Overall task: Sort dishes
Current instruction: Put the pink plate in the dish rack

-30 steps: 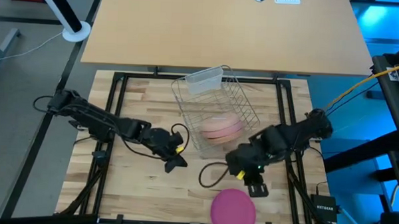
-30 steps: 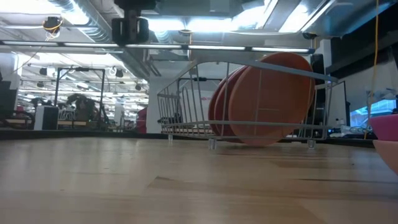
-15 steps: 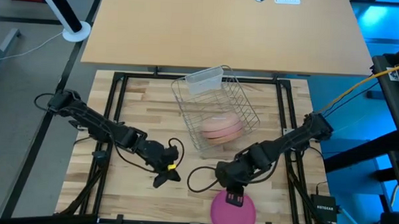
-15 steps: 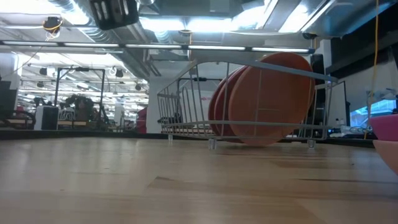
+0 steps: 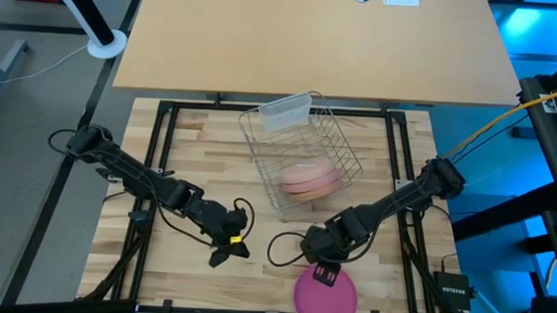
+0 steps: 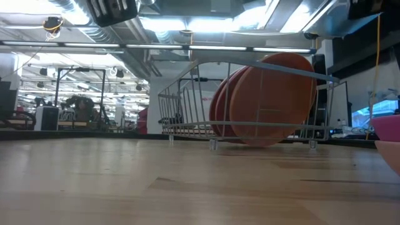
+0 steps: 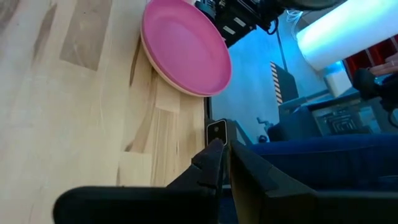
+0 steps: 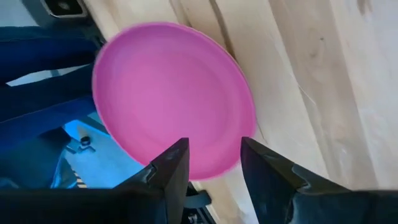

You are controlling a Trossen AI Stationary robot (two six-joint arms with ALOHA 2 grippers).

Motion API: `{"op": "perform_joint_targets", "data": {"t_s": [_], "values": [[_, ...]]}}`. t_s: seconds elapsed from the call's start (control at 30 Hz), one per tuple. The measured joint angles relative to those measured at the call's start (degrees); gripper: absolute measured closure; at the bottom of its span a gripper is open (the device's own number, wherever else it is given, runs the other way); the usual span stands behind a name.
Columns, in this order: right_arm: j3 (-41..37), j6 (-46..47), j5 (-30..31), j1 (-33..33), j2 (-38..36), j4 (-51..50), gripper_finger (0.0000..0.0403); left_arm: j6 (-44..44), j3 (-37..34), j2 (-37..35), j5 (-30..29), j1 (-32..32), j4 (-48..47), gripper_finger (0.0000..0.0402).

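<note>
A bright magenta plate (image 5: 329, 298) lies face up at the table's near edge, on a pale peach plate whose rim (image 7: 163, 76) shows beneath it; the stack's near side juts past the edge. My right gripper (image 5: 325, 272) is open over the magenta plate's (image 8: 174, 99) far rim, its fingers apart (image 8: 214, 155). Terracotta and peach plates (image 5: 307, 179) stand on edge in the wire rack (image 6: 269, 100). My left gripper (image 5: 221, 257) hangs shut (image 7: 219, 149) above bare wood, left of the stack.
The silver wire rack (image 5: 302, 153) sits mid-table with a clear plastic tub (image 5: 285, 110) at its far end. Black cables (image 5: 280, 249) loop above the wood between the grippers. Bare wood lies left of the rack and in front of it.
My right gripper has swung from beside the stack's far right toward the near edge and the left, ending over the magenta plate's far rim. My left gripper has drifted toward the near edge and slightly left. The plates have stayed put.
</note>
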Motion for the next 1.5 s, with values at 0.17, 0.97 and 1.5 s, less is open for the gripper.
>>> {"op": "perform_joint_targets", "data": {"t_s": [0.17, 0.97, 1.5], "values": [[-1.57, -0.15, 0.82, 0.0, 0.0, 4.72, 0.0253, 0.0, 0.0, 0.0, -0.02, 0.0, 0.0, 0.0384], [-11.99, -0.24, 4.09, 0.0, 0.0, 14.39, 0.0253, 1.49, 0.0, 0.0, -0.13, 0.0, 0.02, 0.0384], [-17.26, -0.55, 4.1, 0.0, 0.0, 20.83, 0.0253, 1.49, 0.0, 0.0, -0.16, 0.0, 0.02, 0.0384]]}}
